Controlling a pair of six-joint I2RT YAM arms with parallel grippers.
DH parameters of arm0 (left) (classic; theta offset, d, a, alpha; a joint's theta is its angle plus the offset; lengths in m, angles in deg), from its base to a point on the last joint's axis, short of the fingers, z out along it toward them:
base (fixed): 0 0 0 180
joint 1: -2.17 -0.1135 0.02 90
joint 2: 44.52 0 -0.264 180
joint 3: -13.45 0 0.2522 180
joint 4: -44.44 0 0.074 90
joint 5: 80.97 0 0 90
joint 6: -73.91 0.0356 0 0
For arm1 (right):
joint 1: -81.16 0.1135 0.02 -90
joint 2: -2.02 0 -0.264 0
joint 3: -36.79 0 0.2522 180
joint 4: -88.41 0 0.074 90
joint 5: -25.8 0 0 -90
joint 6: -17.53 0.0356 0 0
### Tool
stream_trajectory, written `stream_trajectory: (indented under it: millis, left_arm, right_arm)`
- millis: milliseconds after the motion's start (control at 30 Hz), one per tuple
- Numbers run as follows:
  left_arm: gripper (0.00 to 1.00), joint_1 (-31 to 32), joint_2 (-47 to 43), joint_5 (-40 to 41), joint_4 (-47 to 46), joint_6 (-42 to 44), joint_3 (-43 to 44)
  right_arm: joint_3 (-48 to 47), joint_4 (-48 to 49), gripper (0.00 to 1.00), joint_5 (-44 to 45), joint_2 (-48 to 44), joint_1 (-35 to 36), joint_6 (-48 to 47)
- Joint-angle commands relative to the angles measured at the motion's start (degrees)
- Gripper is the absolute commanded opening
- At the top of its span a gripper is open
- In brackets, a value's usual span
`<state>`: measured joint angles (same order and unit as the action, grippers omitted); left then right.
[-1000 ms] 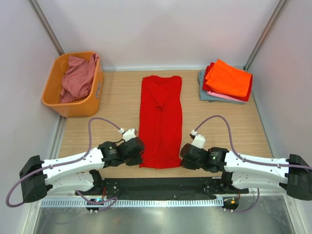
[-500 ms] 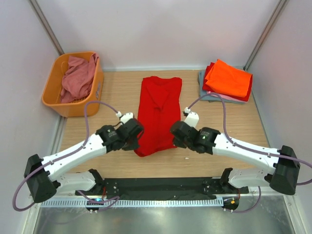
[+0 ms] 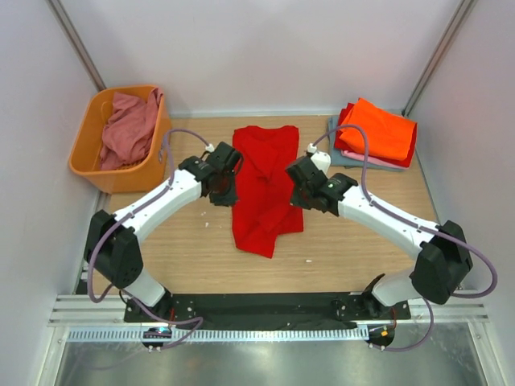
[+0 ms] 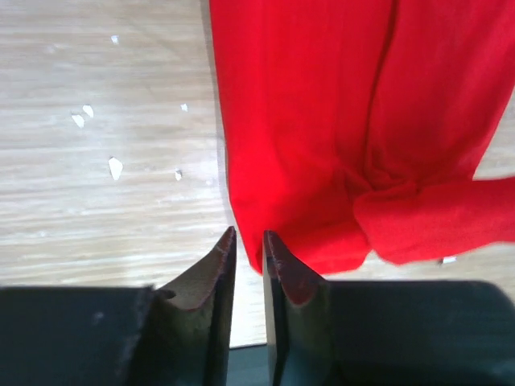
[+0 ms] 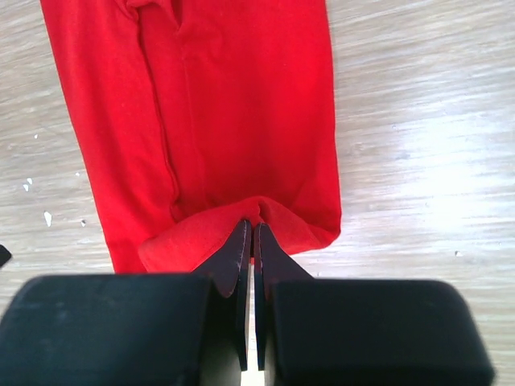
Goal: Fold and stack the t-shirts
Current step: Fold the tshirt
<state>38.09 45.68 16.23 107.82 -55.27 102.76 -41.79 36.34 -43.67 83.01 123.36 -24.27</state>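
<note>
The large bright red t-shirt (image 3: 265,157) lies lengthwise mid-table, its lower part doubled back into a rumpled fold (image 3: 256,237). My right gripper (image 3: 298,195) hovers over the shirt's right edge, shut on a bunched piece of red hem (image 5: 241,233); its tips (image 5: 249,227) pinch the cloth. At the shirt's left edge my left gripper (image 3: 227,186) has its jaws slightly apart, with nothing between them (image 4: 248,235). The red cloth (image 4: 306,121) lies just beyond and to the right of its tips.
An orange basket (image 3: 87,170) at the back left holds a dusty rose shirt (image 3: 129,129). A folded stack topped by an orange shirt (image 3: 376,129) sits at the back right. Small white specks (image 4: 115,167) dot the wooden table (image 3: 177,241).
Both arms swung from the near edge toward the shirt's middle, carrying the lower hem up over the shirt. The left jaws parted and let the cloth go.
</note>
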Motion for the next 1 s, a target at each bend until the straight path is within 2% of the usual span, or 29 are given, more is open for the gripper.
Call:
stream_trajectory:
  millis: [0,67,100,167,200,267,300,400,433,633,767,967]
  left_arm:
    - [0.22,-0.2,-4.6,-4.1,-1.2,2.5,-2.0]
    - [0.32,1.6,-10.7,-4.7,-4.6,1.5,-9.2]
    - [0.41,4.0,-12.9,-4.9,-5.8,1.0,-14.2]
    - [0.52,7.8,-17.2,-5.2,-10.3,-1.7,-18.8]
    - [0.6,12.3,-20.3,-4.9,-12.0,-3.1,-22.9]
    - [0.64,16.4,-22.2,-2.4,-15.7,-8.2,-26.2]
    - [0.65,19.1,-23.1,-1.7,-17.0,-9.8,-29.4]
    - [0.67,21.5,-23.8,-1.2,-23.3,-16.4,-35.3]
    - [0.67,22.0,-23.6,-1.3,-24.8,-17.8,-36.2]
    - [0.65,25.2,-20.5,1.2,-24.0,-22.4,-38.6]
    - [0.63,28.8,-19.7,4.8,-24.4,-26.4,-38.9]
    - [0.58,30.0,-14.0,7.2,-26.7,-29.2,-39.1]
  right_arm:
    - [-2.2,1.1,0.01,-1.7,0.3,-0.3,-3.2]
    - [0.4,1.5,0.01,-3.5,-1.3,0.0,-2.9]
    - [2.0,2.2,0.01,-4.0,-2.1,0.2,-2.9]
    - [6.8,2.7,0.01,-5.2,-5.4,0.4,-2.2]
    - [8.4,3.0,0.01,-5.2,-6.3,1.2,-1.2]
    - [12.8,3.4,0.01,-5.7,-8.6,2.2,-0.1]
    - [14.0,4.0,0.01,-5.9,-9.2,3.1,1.2]
    - [17.0,4.3,0.01,-5.9,-9.6,5.8,3.7]
    - [17.5,4.1,0.01,-5.4,-9.6,8.7,4.5]
    - [22.2,2.7,0.01,-2.2,-9.8,18.3,11.3]
    - [24.5,2.7,0.01,-1.1,-10.6,21.6,14.5]
    - [25.0,1.9,0.01,0.0,-10.9,22.2,14.7]
